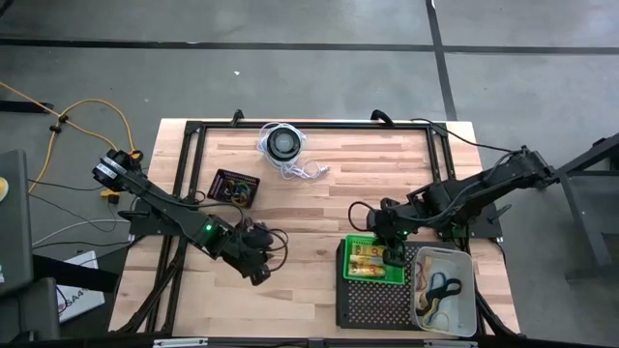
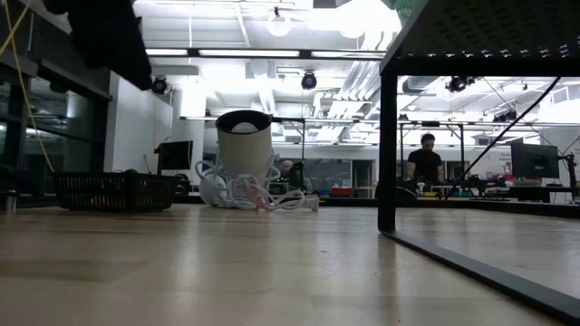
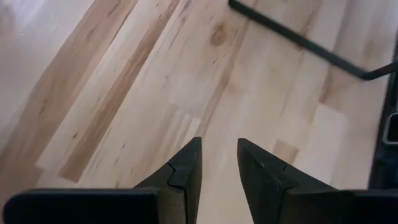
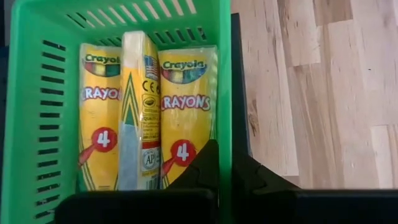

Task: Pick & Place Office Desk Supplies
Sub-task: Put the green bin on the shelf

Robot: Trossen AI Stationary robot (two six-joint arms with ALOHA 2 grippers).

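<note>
A: What lay in the green slotted plastic basket (image 4: pixel 37 112)?

B: Three yellow crayon packets (image 4: pixel 144 106), side by side, one turned on edge between the other two. The basket sat on the large black perforated tray (image 1: pixel 372 302), beside a clear plastic bin (image 1: pixel 468 307) holding dark and yellow rubber-band loops (image 1: pixel 440 287).

A: And the right gripper (image 4: pixel 225 163)?

B: It hung over the basket's wall, fingers closed, the wall held between the tips.

A: The left gripper (image 3: pixel 219 163)?

B: Well above bare wooden tabletop (image 3: pixel 124 93), fingers apart, nothing between them. A small dark tray of mixed little items (image 1: pixel 235 187) stood well apart from it, near the round black disc with white coiled cord (image 1: pixel 284 145).

A: What could go wrong from here?

B: In my judgement, the right fingertips might pull the basket's wall on rising and tip or drag the basket, spilling the packets. The left gripper might scrape the wood if it came down too far.
</note>
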